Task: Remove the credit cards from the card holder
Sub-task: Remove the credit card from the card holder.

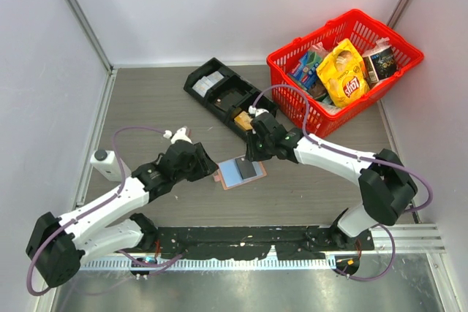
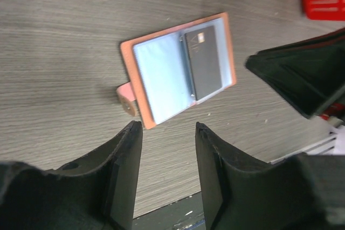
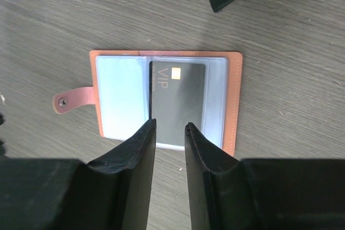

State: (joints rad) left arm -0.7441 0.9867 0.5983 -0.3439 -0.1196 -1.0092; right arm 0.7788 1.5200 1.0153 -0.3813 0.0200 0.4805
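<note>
Over at the left, the left claw (image 2: 168, 127) hangs low over the desk (image 1: 307, 188) with its two fingers spread and nothing between them. The card holder (image 2: 180, 68) lies just beyond its fingertips and apart from them. It is opened flat on the desk between the two arms, with its salmon cover down, its pale blue panels up and its small tab (image 3: 67, 100) sticking out from one edge. A dark card (image 3: 178, 100) sits in the panel farther from the tab. The right claw (image 3: 170, 126) stands directly above that card's far edge, its fingers only narrowly parted and nothing pinched between them. Whether the tips touch the card cannot be told. Behind the holder sits a black compartment tray (image 1: 219, 89), and at the far right a red basket (image 1: 322, 29) of packets.
</note>
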